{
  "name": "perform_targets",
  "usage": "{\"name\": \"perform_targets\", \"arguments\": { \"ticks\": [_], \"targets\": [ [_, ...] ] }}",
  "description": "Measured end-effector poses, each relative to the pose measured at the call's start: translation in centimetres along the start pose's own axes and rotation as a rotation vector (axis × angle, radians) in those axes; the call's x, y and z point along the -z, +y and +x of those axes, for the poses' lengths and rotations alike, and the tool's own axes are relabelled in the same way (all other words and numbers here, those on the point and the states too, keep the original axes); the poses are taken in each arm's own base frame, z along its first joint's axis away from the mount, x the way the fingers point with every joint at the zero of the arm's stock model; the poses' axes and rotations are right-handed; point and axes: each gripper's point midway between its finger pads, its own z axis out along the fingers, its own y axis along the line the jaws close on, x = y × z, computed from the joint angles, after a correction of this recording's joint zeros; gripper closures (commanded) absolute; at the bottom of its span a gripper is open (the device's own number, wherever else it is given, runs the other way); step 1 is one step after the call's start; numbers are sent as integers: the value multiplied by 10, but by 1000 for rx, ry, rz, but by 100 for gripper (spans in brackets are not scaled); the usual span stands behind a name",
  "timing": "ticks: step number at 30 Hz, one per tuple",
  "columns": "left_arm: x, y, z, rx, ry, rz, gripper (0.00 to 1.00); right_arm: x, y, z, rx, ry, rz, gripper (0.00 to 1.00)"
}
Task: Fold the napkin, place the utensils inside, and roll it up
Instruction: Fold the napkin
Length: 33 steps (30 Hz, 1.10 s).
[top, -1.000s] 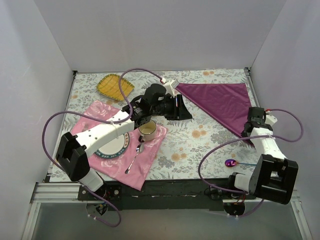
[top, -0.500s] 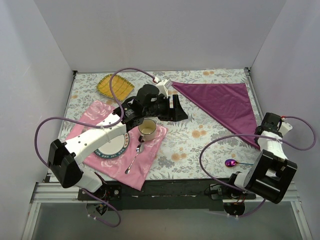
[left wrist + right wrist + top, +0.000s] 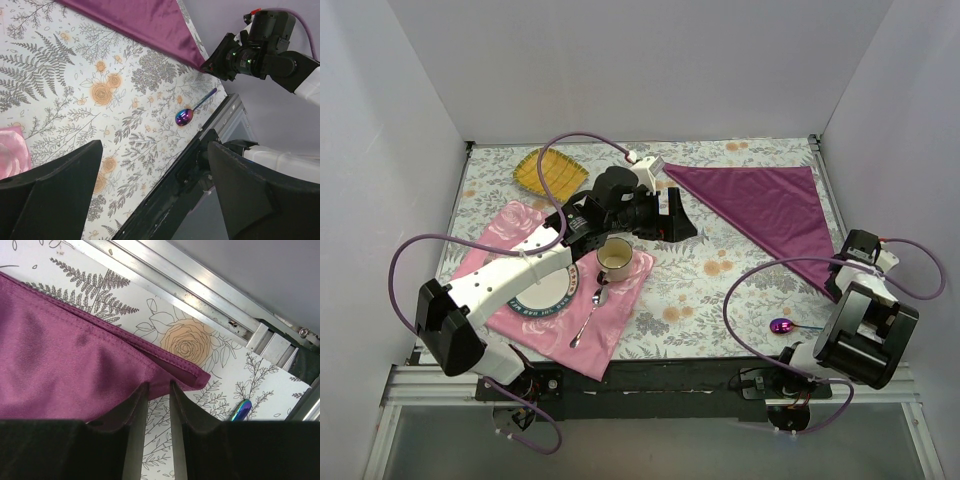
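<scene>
Left claw (image 3: 154, 150): released, jaws spread wide with nothing between them. It hangs over the middle of the floral-printed surface (image 3: 710, 280), just beside the left point of the napkin (image 3: 765, 200).

Napkin: folded into a triangle and lying flat at the far right of the surface. Its long edge runs from the far middle down to a corner by the right edge.

Right claw (image 3: 157, 386): at that near right corner of the napkin. The jaws stand almost together with a thin gap, tips right at the stitched hem (the wrist view does not show whether any cloth is pinched, so a grasp cannot be confirmed).

Utensil (image 3: 187, 115): blue handle, iridescent purple head. It lies on the bare surface near the front right edge, apart from the napkin and close to the right arm's base.

Left side: a pink placemat (image 3: 620, 320) carries a plate (image 3: 535, 305), a mug (image 3: 615, 258) and a silver spoon (image 3: 588, 318). A yellow woven mat (image 3: 545, 172) lies beyond it, toward the far edge.
</scene>
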Motion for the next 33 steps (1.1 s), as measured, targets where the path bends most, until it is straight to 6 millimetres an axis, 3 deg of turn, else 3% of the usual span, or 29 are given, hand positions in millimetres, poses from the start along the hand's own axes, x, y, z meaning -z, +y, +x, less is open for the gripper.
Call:
{"name": "perform_targets", "arguments": {
  "ticks": [9, 16, 23, 26, 29, 33],
  "targets": [
    [2, -2, -5, -16, -9, -4, 7, 14, -3, -14, -27, -64, -10, 63],
    [4, 0, -8, -36, -20, -20, 2, -2, -11, 0, -15, 5, 45, 61],
    [13, 6, -19, -54, -68, -62, 2, 5, -1, -1, 24, -8, 16, 52],
    [17, 8, -25, -55, -91, -74, 2, 26, 30, -9, 117, -49, -59, 46],
    [18, 14, -31, -46, -107, -90, 2, 67, 95, -25, 245, -140, -229, 40],
    [19, 21, -37, -33, -121, -103, 2, 123, 164, -28, 355, -214, -440, 39]
  ]
}}
